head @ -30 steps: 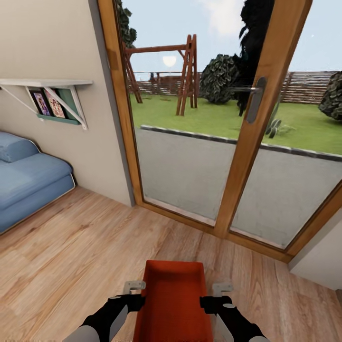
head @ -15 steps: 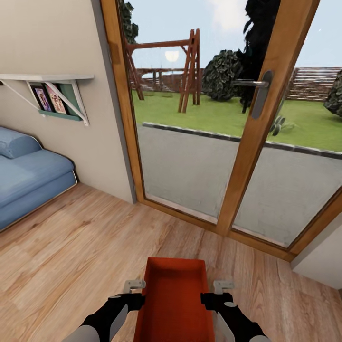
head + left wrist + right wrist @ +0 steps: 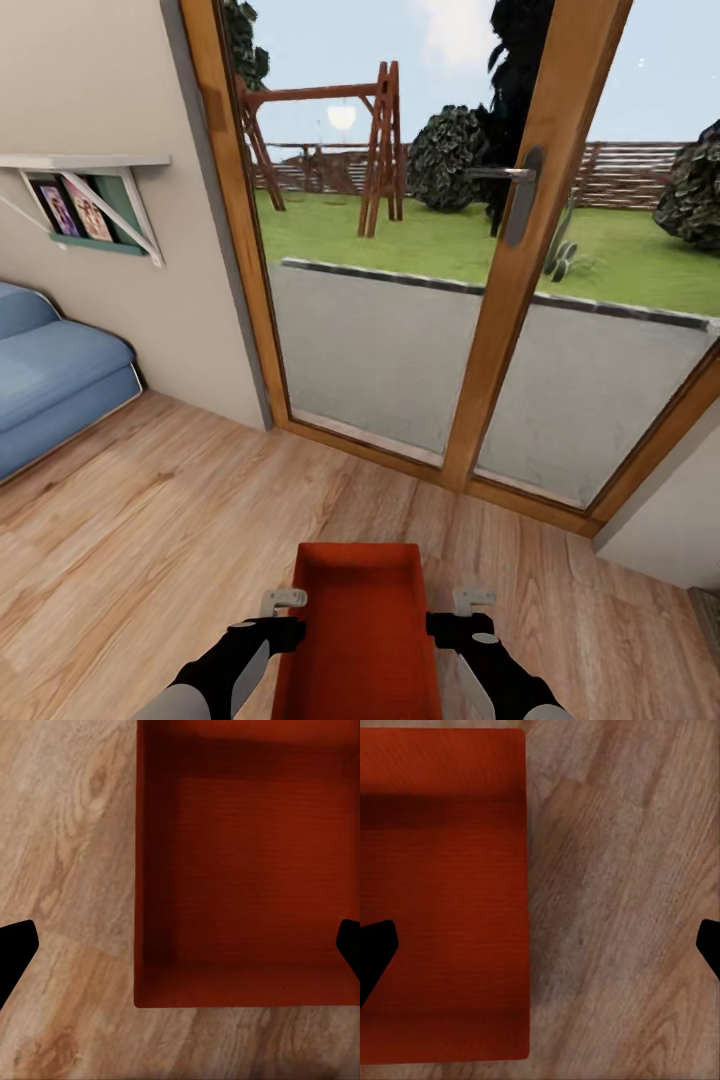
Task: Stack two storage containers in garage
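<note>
One orange-red storage container (image 3: 360, 630) sits low in front of me, between my two arms, on the living room's wood plank floor (image 3: 150, 540). My left gripper (image 3: 275, 630) is at its left wall and my right gripper (image 3: 462, 630) at its right wall. In the left wrist view the left gripper (image 3: 180, 945) straddles the container (image 3: 247, 870) wall, with its black fingertips (image 3: 15, 949) spread wide. The right gripper (image 3: 540, 945) straddles the opposite wall of the container (image 3: 442, 870) in the same way. The garage is out of view.
Wood-framed glass doors (image 3: 500, 300) with a metal handle (image 3: 520, 195) stand straight ahead, with lawn and a swing frame outside. A blue sofa (image 3: 50, 385) and a wall shelf (image 3: 90, 190) are at the left. A wall corner (image 3: 660, 530) juts in at the right.
The whole view has shifted: the doors and sofa slid left in the picture, so the camera moved. The container stays between my two grippers as before.
</note>
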